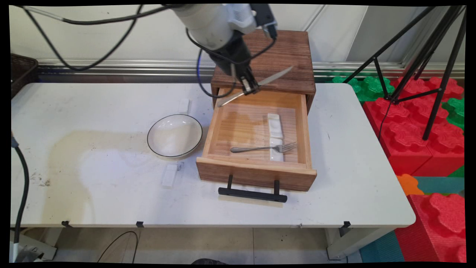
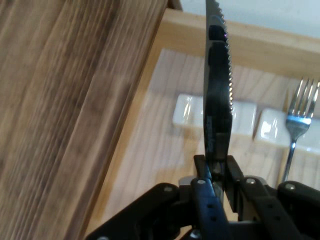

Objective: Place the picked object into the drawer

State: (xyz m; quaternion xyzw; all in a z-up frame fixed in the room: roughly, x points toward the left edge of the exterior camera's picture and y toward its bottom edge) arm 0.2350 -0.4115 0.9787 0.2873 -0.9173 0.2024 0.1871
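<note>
main view: gripper (image 1: 251, 88) clenched on a knife (image 1: 256, 85) at mid-length, level above the open drawer's (image 1: 256, 175) back edge at 12 o'clock; fork (image 1: 264, 148) bridges a white rest (image 1: 276, 152), tines lifted off the wood. hand view: serrated blade runs toward 12 o'clock, rests beneath.

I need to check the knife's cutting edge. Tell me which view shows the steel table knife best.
The hand view: the serrated steel table knife fills the frame, its teeth plain, clamped in the black claw. The main view shows it whole but small, held above the open wooden drawer's back edge.
</note>
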